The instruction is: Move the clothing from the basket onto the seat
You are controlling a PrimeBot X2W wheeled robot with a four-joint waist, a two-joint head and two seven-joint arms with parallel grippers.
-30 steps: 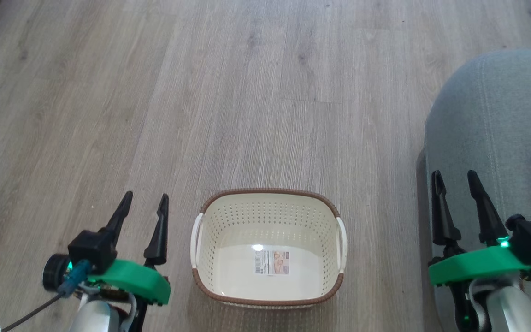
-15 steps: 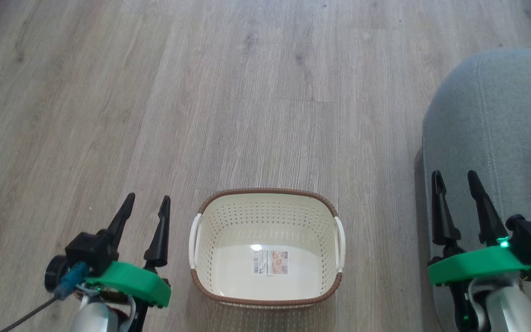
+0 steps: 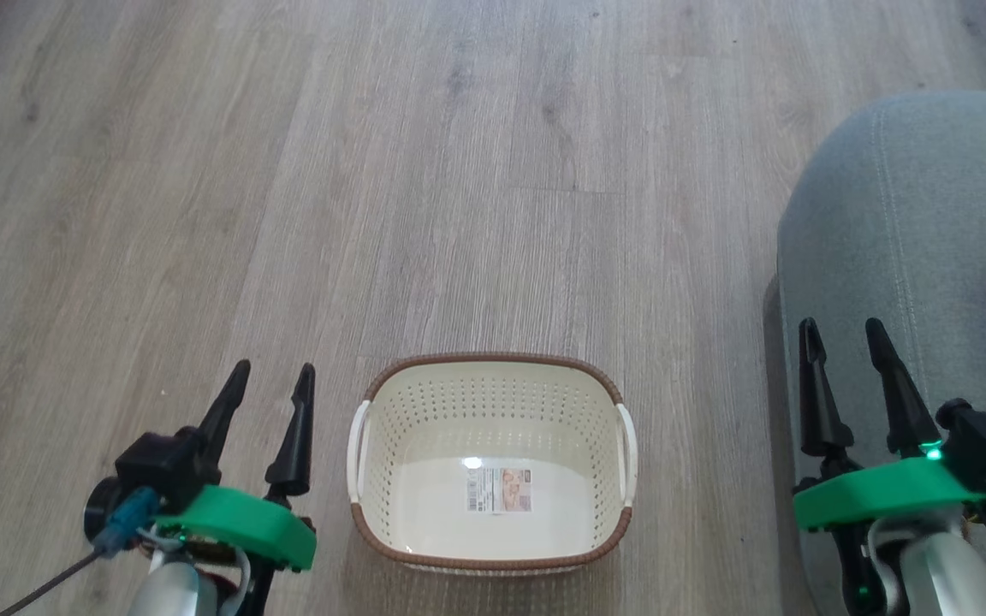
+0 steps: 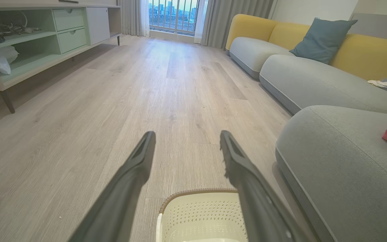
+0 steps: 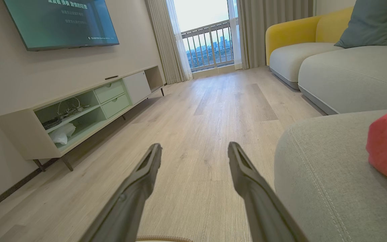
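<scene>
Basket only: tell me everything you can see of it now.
The basket is a small rounded-rectangular tub of cream plastic, walls perforated, with a brown woven-look rim and white side handles. It stands upright on the wood floor, empty, a paper label on its bottom. Only the floor touches it; the left gripper is beside it, apart.

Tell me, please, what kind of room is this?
Most likely a home living room: a long grey sofa with yellow backs, a television on the wall above a low cabinet, and a curtained balcony door.
</scene>
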